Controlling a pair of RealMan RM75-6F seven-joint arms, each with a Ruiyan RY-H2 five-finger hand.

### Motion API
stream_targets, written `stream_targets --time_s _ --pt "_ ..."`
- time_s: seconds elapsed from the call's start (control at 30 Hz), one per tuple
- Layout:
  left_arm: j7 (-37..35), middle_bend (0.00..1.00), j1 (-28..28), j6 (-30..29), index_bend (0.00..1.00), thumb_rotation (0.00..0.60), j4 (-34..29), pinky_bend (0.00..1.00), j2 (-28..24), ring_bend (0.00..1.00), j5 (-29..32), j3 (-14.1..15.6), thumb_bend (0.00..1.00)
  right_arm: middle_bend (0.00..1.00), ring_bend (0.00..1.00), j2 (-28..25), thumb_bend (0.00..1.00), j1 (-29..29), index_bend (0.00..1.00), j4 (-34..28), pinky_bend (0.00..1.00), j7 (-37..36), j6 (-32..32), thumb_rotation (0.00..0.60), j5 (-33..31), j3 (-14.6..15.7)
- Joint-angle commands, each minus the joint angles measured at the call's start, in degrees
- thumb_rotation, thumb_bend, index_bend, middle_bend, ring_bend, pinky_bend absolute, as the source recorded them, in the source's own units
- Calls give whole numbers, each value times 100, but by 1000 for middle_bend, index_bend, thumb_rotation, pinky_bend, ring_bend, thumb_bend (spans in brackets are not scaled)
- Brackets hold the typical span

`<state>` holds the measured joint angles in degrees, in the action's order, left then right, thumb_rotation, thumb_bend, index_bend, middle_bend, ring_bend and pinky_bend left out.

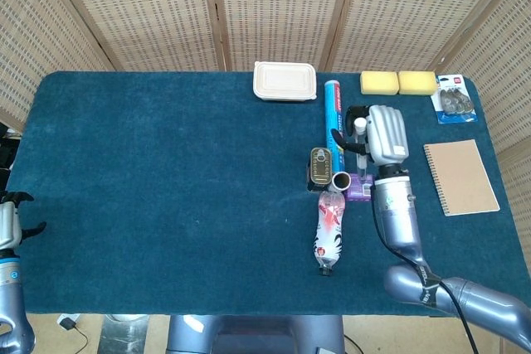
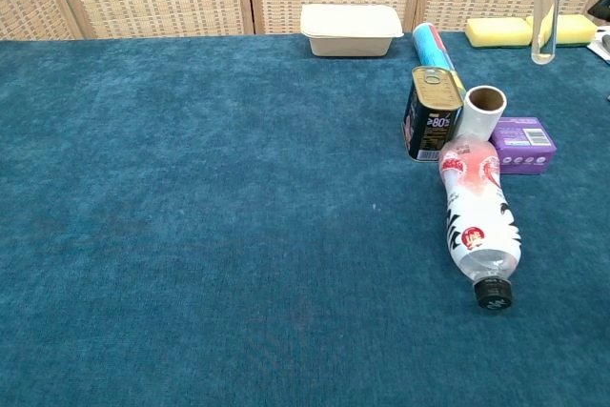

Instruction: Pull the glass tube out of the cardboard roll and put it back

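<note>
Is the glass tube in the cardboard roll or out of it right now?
Out. The right robot hand holds the glass tube upright in the air, and the cardboard roll stands on the table with its mouth empty.

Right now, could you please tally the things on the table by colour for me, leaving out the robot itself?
White or cream: 3, food container, plastic bottle, cardboard roll
Yellow: 2, sponges
Blue: 2, blue tube, blister pack
Brown: 1, notebook
Dark with gold top: 1, tin can
Purple: 1, box
Clear: 1, glass tube, held above the table by the right hand
Total: 11
</note>
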<state>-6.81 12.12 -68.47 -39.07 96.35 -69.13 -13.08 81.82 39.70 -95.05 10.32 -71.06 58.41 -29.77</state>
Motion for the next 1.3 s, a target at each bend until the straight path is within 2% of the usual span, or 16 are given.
stream_targets --time_s 0.03,0.1,0.2,0.27,0.37,0.47,0.53,0.67,0.73,0.83,0.93,1.0,1.07,1.23,1.27,1.3 --pt "-8 374 4 8 399 599 8 296 -1 201 -2 1 108 992 1000 -265 323 -57 791 757 951 -168 144 600 -584 -266" --pt "-16 374 5 5 399 600 9 297 2 201 -6 3 107 992 1000 -284 323 31 792 1203 951 -107 246 600 -1077 -501" --pt "2 374 9 2 399 600 8 297 4 201 -6 2 107 992 1000 -306 324 32 792 1097 951 -91 215 600 -1136 -495" --pt "22 373 13 5 399 600 3 296 5 201 -1 -2 108 991 1000 -357 324 -47 792 745 949 -97 169 600 -912 -323" --pt "39 374 5 -11 399 599 -12 297 5 201 7 -6 107 987 999 -509 326 -341 794 -250 940 -192 43 600 36 337" --pt "36 374 0 -16 399 599 -12 297 5 201 5 -3 107 986 994 -643 327 -437 796 -498 936 -310 114 600 210 495" --pt "15 374 -5 -20 399 599 -11 297 3 201 2 -2 107 986 994 -676 328 -422 796 -311 936 -264 52 600 63 382" --pt "-10 373 -1 -8 399 599 4 298 2 201 -6 3 107 986 995 -585 327 -197 796 1051 936 -169 318 600 -1094 -128" --pt "-4 374 5 -2 399 599 7 298 4 201 -5 2 107 987 995 -503 328 -125 796 1234 936 -150 370 600 -1347 -212" --pt "25 374 10 2 399 599 2 297 7 201 2 -2 107 986 994 -533 330 -124 796 952 934 -60 281 600 -885 34" --pt "48 374 6 -6 399 599 -14 297 5 201 11 -6 106 986 990 -716 331 -309 797 196 926 -115 138 600 26 510" --pt "42 374 -1 -17 399 600 -18 297 3 201 8 -4 106 987 989 -815 331 -366 797 66 920 -83 103 600 257 637" --pt "13 374 -10 -26 399 600 -19 297 0 201 3 -2 107 987 989 -870 331 -376 797 268 915 -44 55 600 71 523" --pt "-13 374 -1 -7 399 600 6 298 2 201 -4 2 108 986 991 -847 330 -271 798 995 914 -130 248 600 -1005 -4" --pt "-2 374 4 -3 399 600 9 298 4 201 -4 2 108 986 991 -810 331 -253 798 999 914 -202 257 600 -1224 -130" --pt "12 374 7 -1 399 600 7 298 7 201 0 -1 108 986 991 -830 331 -246 798 818 914 -224 235 600 -1161 -135"
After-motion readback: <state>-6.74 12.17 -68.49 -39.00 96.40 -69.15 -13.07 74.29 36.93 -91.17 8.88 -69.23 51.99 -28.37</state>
